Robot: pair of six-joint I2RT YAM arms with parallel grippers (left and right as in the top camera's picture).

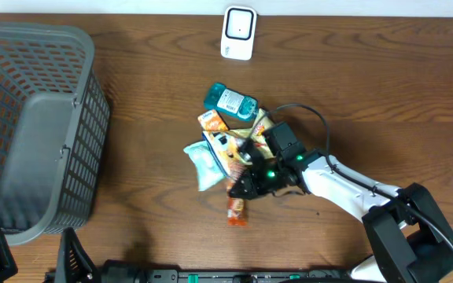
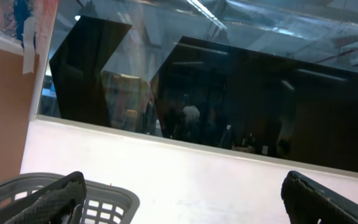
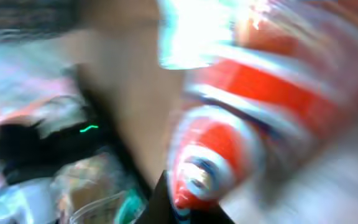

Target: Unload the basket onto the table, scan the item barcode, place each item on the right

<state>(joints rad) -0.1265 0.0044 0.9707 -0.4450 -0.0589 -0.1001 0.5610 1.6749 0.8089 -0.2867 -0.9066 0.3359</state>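
A pile of items lies mid-table: a teal bottle (image 1: 230, 101), a pale blue pouch (image 1: 203, 163) and a small orange packet (image 1: 211, 119). My right gripper (image 1: 241, 191) is at the pile's near edge, shut on an orange-red packet (image 1: 236, 212) that sticks out toward the table's front. In the blurred right wrist view this red-and-white packet (image 3: 229, 124) fills much of the frame, pinched at its lower end in my right gripper (image 3: 191, 202). A white scanner (image 1: 238, 33) stands at the table's far edge. My left gripper (image 2: 182, 202) is open, pointing up at a wall.
A grey plastic basket (image 1: 30, 134) takes up the table's left side; its rim (image 2: 114, 196) shows by my left finger. The right arm's white link (image 1: 344, 185) and black cable cross the table right of the pile.
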